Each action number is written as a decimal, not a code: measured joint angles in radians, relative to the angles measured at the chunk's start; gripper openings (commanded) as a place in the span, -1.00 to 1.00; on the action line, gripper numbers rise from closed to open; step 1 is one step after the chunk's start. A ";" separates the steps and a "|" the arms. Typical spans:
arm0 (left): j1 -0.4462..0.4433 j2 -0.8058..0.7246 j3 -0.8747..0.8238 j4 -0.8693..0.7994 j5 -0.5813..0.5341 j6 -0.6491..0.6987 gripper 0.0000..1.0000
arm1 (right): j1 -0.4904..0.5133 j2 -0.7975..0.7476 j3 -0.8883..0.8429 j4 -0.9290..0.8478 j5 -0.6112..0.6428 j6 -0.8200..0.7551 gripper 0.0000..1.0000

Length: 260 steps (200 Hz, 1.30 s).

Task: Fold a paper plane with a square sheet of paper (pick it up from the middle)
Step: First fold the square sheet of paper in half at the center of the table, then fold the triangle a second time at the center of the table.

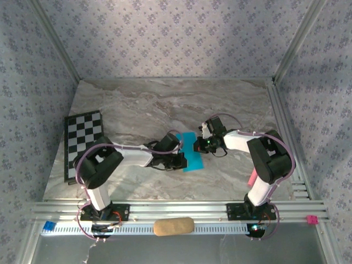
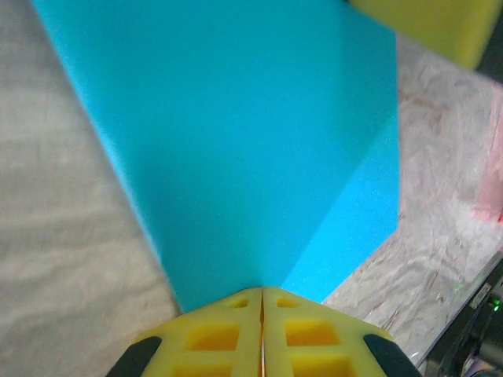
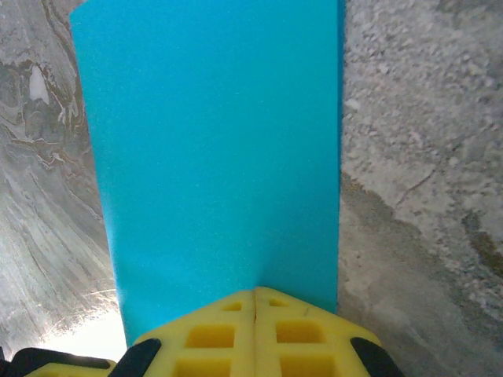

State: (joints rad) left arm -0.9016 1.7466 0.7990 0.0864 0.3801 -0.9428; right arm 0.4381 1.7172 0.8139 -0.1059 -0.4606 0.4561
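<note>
The square sheet of paper (image 1: 193,154) is turquoise blue and lies on the marble table as a narrow oblong between my two grippers. My left gripper (image 1: 180,159) meets its near left edge. In the left wrist view the yellow jaws (image 2: 262,289) are shut, and the paper (image 2: 236,141) runs into their tips, where a crease starts between a darker and a lighter face. My right gripper (image 1: 202,144) comes in from the far right. Its jaws (image 3: 254,290) are shut with the tips pinching the paper's (image 3: 220,141) edge. One right fingertip (image 2: 432,27) shows at the paper's far corner.
A black-and-white checkered board (image 1: 82,144) lies at the table's left. A pink stick (image 1: 252,177) sits by the right arm's base. A tan oblong block (image 1: 173,226) rests on the front rail. Metal rails edge the table in front and on the right.
</note>
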 measured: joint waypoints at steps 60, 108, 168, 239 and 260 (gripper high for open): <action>-0.046 -0.045 -0.035 -0.037 -0.015 0.045 -0.75 | 0.000 -0.001 0.000 0.001 0.000 0.003 -1.00; -0.069 -0.105 -0.030 -0.125 -0.084 0.065 -0.75 | 0.000 -0.002 0.000 0.000 -0.001 0.004 -1.00; 0.119 -0.262 -0.027 -0.164 -0.146 0.055 -0.72 | 0.006 -0.065 -0.037 -0.009 -0.018 0.107 -0.52; 0.222 -0.038 0.284 -0.153 -0.034 0.072 -0.72 | -0.072 -0.399 -0.113 -0.089 0.053 0.182 -0.40; 0.225 0.051 0.352 -0.154 -0.008 0.080 -0.72 | -0.098 -0.414 -0.161 -0.114 0.041 0.193 -0.39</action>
State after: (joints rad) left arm -0.6765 1.7977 1.1507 -0.0681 0.3721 -0.8631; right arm 0.3401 1.3029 0.6525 -0.2195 -0.4198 0.6491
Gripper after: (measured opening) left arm 0.141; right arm 0.301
